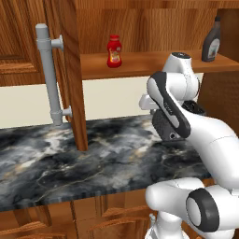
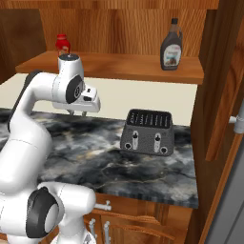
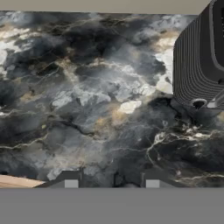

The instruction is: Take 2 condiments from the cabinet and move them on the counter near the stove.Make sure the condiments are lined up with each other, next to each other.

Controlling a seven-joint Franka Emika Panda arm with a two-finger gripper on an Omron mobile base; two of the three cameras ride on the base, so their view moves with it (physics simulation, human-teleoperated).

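Two condiments stand on the open cabinet's wooden shelf (image 1: 140, 64) (image 2: 119, 66). The red ketchup bottle (image 1: 114, 51) (image 2: 62, 44) is at its left. The taller dark bottle (image 1: 211, 41) (image 2: 171, 45) is at its right. Well below the shelf, my gripper (image 2: 78, 112) (image 3: 112, 183) hangs over the marble counter (image 1: 70, 158) (image 2: 95, 157) (image 3: 87, 109) and points down at it. It is open, and only bare counter lies between its fingertips. The stove is out of view.
A dark toaster (image 2: 147, 131) (image 3: 201, 57) sits on the counter to the right of the gripper, under the dark bottle. The open cabinet door (image 1: 72, 70) with its grey bar handle (image 1: 49, 74) juts out at the left. Another door edge (image 2: 219, 86) stands at the right.
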